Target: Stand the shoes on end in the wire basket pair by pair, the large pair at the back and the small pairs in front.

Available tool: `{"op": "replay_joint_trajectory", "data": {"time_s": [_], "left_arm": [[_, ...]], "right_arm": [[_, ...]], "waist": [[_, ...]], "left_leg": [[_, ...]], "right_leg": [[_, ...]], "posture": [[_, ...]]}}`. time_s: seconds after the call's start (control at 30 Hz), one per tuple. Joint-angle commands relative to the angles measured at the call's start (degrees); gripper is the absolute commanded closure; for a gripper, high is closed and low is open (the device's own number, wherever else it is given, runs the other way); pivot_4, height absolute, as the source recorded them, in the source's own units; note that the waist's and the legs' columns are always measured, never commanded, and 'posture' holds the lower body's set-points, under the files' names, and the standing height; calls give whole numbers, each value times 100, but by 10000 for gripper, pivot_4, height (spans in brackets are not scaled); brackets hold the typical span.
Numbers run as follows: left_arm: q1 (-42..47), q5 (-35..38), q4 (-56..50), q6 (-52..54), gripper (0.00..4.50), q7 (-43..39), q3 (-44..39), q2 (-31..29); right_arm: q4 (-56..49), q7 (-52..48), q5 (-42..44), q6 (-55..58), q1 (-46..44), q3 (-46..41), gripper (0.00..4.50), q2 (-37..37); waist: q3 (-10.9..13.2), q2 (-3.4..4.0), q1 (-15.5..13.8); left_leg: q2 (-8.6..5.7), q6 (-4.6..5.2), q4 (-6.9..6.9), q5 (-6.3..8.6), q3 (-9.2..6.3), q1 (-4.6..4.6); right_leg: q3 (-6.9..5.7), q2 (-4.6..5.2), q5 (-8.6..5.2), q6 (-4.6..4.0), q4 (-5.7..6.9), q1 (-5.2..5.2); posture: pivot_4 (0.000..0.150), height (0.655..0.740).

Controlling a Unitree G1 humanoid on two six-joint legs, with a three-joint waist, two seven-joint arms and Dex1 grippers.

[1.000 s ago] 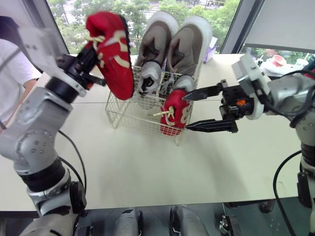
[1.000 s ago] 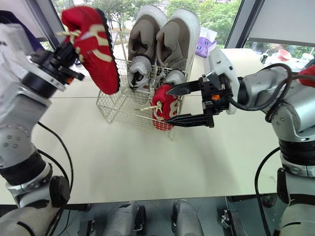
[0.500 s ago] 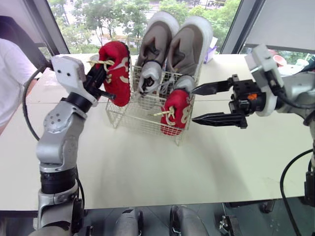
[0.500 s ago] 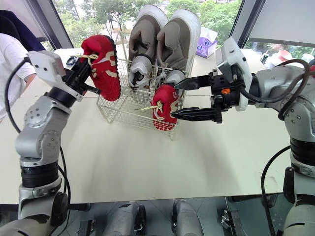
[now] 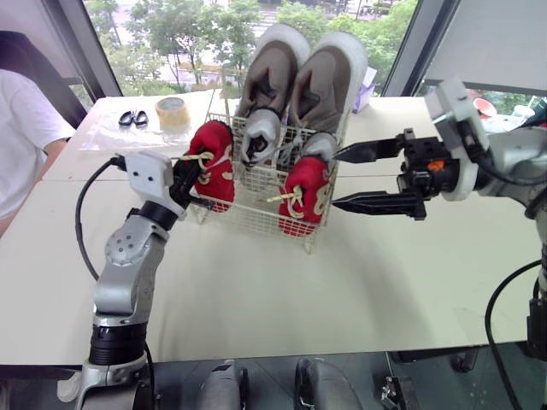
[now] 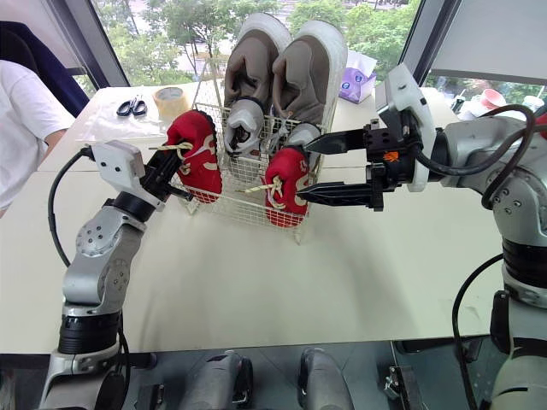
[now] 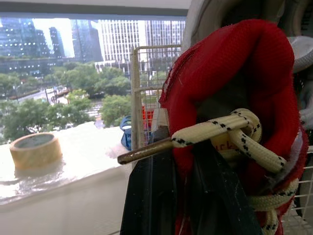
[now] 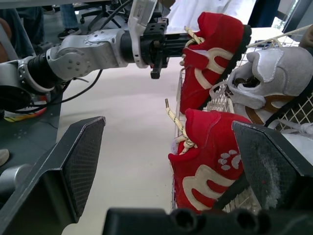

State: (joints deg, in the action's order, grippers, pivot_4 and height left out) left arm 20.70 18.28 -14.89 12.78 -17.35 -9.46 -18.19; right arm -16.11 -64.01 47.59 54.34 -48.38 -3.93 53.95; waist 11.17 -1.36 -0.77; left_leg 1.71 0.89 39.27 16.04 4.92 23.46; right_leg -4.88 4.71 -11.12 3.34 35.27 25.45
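Our left pincer (image 5: 186, 175) is clamped on a red shoe (image 5: 212, 162) at the wire basket (image 5: 248, 213)'s front left corner. Our right pincer (image 5: 335, 179) gapes empty beside the other red shoe (image 5: 306, 192). Next, we judge, the held shoe needs seating on end, then release.

The basket (image 5: 256, 211) stands on the table (image 5: 342, 282), with the large pair (image 5: 299, 77) on end at its back and the right shoe (image 5: 305, 192) before it. The left gripper (image 5: 184, 178) holds the left shoe (image 5: 212, 161) at the basket's front left corner. Tape (image 5: 173, 111) and scissors (image 5: 131, 118) lie behind, leftward.

Scissors (image 6: 131, 108) lie beside a tape roll (image 6: 171, 102); farther right, perhaps a tissue pack (image 6: 359, 83).
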Motion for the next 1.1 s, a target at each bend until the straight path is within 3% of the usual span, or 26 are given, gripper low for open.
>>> {"op": "replay_joint_trajectory", "data": {"time_s": [0.03,0.1,0.13,0.37,0.43,0.57,0.63,0.73,0.9,1.1], "left_arm": [[-54,192,-321,189,44394,-34,-158,-94],[-95,328,-415,319,36722,-148,-175,-164],[-122,412,-471,384,34951,-181,-203,-188],[-308,1332,-1141,1558,553,-395,-736,-896],[-397,1668,-1273,1871,553,-417,-956,-1059],[-964,3372,-1507,3293,553,-840,-1989,-1971],[-1618,3721,-1609,3727,553,-1278,-2235,-2452],[-2199,3844,-1703,3933,553,-1551,-2323,-2807],[-3633,3411,-1944,3726,553,-2246,-1927,-2893],[-3808,3130,-1592,3360,553,-2361,-1762,-2642]], "right_arm": [[-49,8,33,-146,-47,-159,0,-39],[-27,-9,3,-188,-34,-127,0,-54],[-32,-13,9,-190,-21,-133,0,-53],[-101,32,108,-105,228,-240,0,-12],[-139,83,139,-70,338,-290,0,-3],[-331,354,315,212,1090,-768,0,165],[-547,534,504,427,1776,-1154,0,184],[-808,753,764,615,2387,-1471,0,131],[-1191,1246,979,679,3712,-1703,0,-335],[-1354,1562,939,536,4173,-1481,0,-606]], "waist": [[0,0,11],[0,1,10],[0,1,9],[0,0,4],[0,2,4],[0,1,7],[1,4,6],[1,17,-8],[-6,17,3],[-9,34,-2]], "left_leg": [[0,0,0,0,1,0],[3,1,0,1,1,0],[3,1,0,1,1,-1],[2,1,0,1,0,0],[2,1,0,1,1,0],[5,0,-2,2,-3,0],[2,0,-3,2,0,0],[0,1,-4,5,2,-6],[5,-1,-4,8,0,-11],[7,-1,-6,8,-1,-8]], "right_leg": [[0,0,0,0,0,1],[-1,-3,0,0,1,1],[-1,-3,0,0,1,1],[-1,-1,0,0,-1,1],[-1,-1,0,0,-1,0],[-3,-3,-1,-1,0,2],[-2,-1,-2,-1,0,3],[-1,2,-13,-17,-6,-3],[-1,-1,-23,-32,-17,-8],[1,2,-25,-45,-16,0]], "posture": [[1500,7400],[1500,7400],[1500,7400],[1500,7400],[1500,7400],[1500,7400],[1500,7400],[1500,7400],[1500,7400],[1500,7400]]}}
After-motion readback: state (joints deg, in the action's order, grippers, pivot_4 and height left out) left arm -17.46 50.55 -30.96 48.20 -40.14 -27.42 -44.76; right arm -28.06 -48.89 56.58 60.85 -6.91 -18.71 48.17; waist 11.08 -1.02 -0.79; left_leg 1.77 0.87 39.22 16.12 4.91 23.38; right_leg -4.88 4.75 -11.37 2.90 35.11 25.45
